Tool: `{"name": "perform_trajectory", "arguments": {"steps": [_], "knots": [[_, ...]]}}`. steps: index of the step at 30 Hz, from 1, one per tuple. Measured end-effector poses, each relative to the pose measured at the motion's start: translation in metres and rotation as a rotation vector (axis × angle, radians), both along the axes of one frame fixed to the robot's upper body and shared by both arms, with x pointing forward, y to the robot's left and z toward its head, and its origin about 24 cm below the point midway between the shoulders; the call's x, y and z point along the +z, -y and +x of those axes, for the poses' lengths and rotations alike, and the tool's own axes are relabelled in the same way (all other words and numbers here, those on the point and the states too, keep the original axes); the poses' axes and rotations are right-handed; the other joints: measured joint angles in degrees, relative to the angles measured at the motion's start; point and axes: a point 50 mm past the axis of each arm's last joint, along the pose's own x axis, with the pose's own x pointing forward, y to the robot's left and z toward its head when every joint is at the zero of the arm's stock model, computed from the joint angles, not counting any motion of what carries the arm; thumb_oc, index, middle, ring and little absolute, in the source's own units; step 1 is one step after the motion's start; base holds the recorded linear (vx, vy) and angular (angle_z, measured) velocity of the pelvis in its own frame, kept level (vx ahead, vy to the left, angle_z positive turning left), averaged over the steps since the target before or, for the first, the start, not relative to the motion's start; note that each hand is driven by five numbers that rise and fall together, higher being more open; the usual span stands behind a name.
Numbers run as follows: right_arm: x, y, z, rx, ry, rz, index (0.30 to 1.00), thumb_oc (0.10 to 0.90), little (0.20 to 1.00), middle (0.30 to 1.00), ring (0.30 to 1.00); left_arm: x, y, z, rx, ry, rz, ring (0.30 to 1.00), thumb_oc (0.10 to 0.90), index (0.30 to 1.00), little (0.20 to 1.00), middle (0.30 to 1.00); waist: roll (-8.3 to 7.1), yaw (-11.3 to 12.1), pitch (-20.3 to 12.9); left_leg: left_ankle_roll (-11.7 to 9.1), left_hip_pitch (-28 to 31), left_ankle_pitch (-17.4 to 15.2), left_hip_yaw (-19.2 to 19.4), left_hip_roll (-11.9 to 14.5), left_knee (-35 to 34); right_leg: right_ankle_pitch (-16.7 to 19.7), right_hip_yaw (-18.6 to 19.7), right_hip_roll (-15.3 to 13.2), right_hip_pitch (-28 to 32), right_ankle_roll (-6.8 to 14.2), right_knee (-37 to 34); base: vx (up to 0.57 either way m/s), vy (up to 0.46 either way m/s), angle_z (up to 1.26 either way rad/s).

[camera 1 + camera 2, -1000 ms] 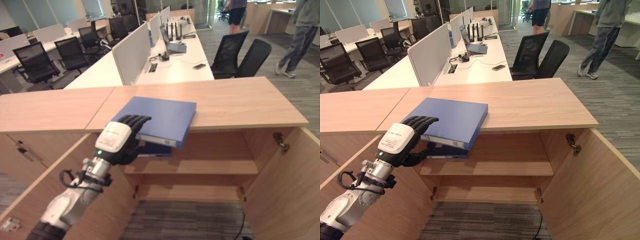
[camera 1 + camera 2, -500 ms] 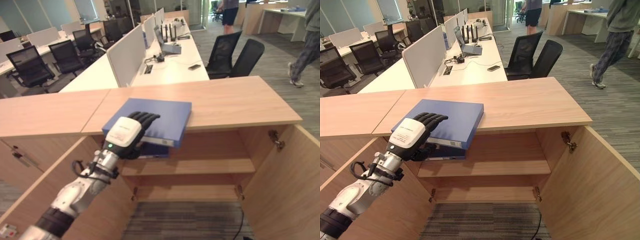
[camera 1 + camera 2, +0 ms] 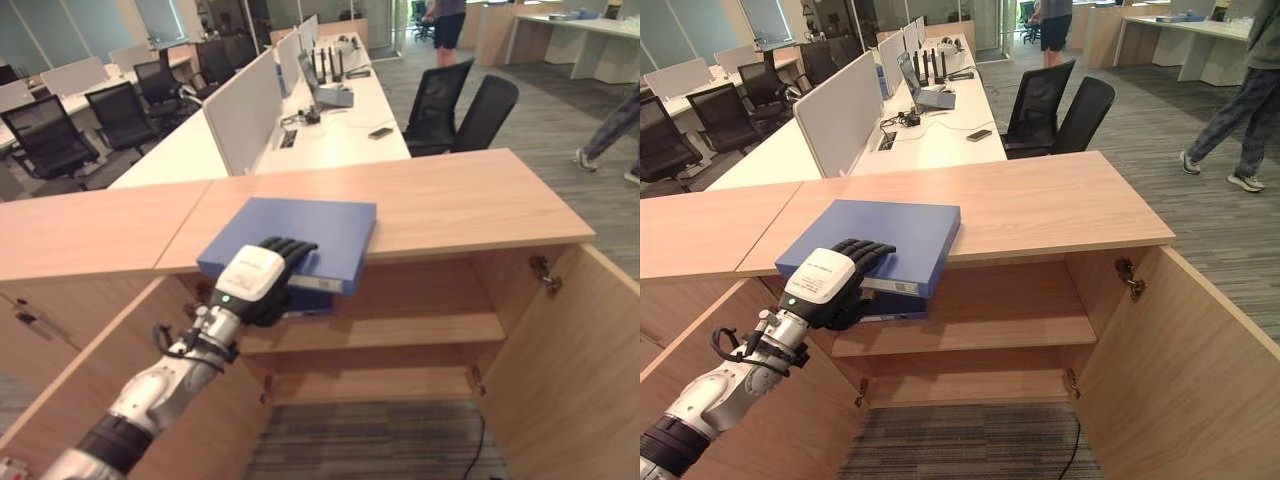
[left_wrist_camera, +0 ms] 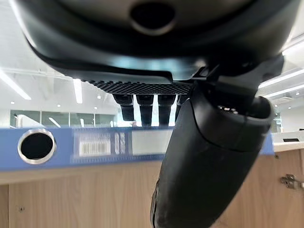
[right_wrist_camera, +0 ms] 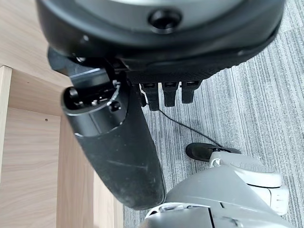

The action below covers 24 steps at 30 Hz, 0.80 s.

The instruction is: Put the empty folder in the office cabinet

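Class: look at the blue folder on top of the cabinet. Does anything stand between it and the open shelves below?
Only a second blue folder, just below it. The blue folder overhangs the cabinet top's front edge, the left robot hand open around its spine. Both doors stand open, and the upper shelf holds that second folder.

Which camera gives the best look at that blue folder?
The right eye view: the folder lies whole on the cabinet top, overhanging its edge, the left hand open around its spine. The left eye view shows much the same. The left wrist view catches just its spine.
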Motion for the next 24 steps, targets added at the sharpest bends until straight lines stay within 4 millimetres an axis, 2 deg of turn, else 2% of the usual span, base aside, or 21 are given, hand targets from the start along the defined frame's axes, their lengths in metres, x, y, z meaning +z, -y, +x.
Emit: {"name": "perform_trajectory", "arguments": {"steps": [11, 12, 13, 21, 24], "knots": [[0.0, 0.0, -0.002, -0.003, -0.007, -0.001, 0.9, 0.8, 0.9, 0.9, 0.9, -0.001, -0.005, 0.007, 0.034, -0.002, 0.025, 0.9, 0.8, 0.9, 0.9, 0.9, -0.15, -1.0, 0.0, 0.0, 0.0, 0.0, 0.1, 0.0, 0.0, 0.1, 0.1, 0.0, 0.0, 0.1, 0.0, 0.0, 0.0, 0.0], [0.0, 0.0, -0.003, -0.003, -0.008, -0.001, 0.9, 0.8, 0.9, 0.9, 0.9, -0.001, -0.006, 0.008, 0.038, -0.001, 0.031, 0.528, 0.552, 0.528, 0.528, 0.528, -0.22, -1.0, 0.0, 0.0, 0.0, 0.0, 0.2, 0.0, 0.0, 0.1, 0.2, 0.1, 0.0, 0.1, 0.0, 0.0, 0.0, 0.0], [0.0, 0.0, -0.003, -0.004, -0.009, -0.001, 0.9, 0.8, 0.9, 0.9, 0.9, -0.001, -0.006, 0.009, 0.038, 0.002, 0.039, 0.3, 0.4, 0.3, 0.3, 0.3, -0.26, -1.0, 0.0, 0.0, 0.0, 0.0, 0.2, 0.0, 0.0, 0.1, 0.2, 0.1, 0.0, 0.1, 0.0, 0.0, 0.0, 0.0], [-0.001, -0.002, -0.003, -0.005, -0.015, 0.005, 0.9, 0.8, 0.9, 0.9, 0.9, 0.008, 0.002, 0.016, 0.04, 0.068, 0.0, 0.3, 0.4, 0.3, 0.3, 0.3, -1.3, -1.0, -0.8, 0.0, 0.0, 0.0, 0.3, 0.0, 0.0, 0.1, 0.2, 0.0, 0.1, 0.1, 0.0, 0.0, 0.0, 0.0], [-0.002, -0.003, -0.005, -0.007, -0.022, 0.009, 0.9, 0.8, 0.9, 0.9, 0.9, 0.019, 0.005, 0.019, 0.03, 0.123, -0.034, 0.3, 0.4, 0.3, 0.3, 0.3, -1.52, -0.9, -0.9, 0.0, 0.0, 0.0, 0.2, 0.0, 0.0, 0.1, 0.2, 0.0, 0.1, 0.1, 0.0, 0.0, 0.0, 0.0]]}}
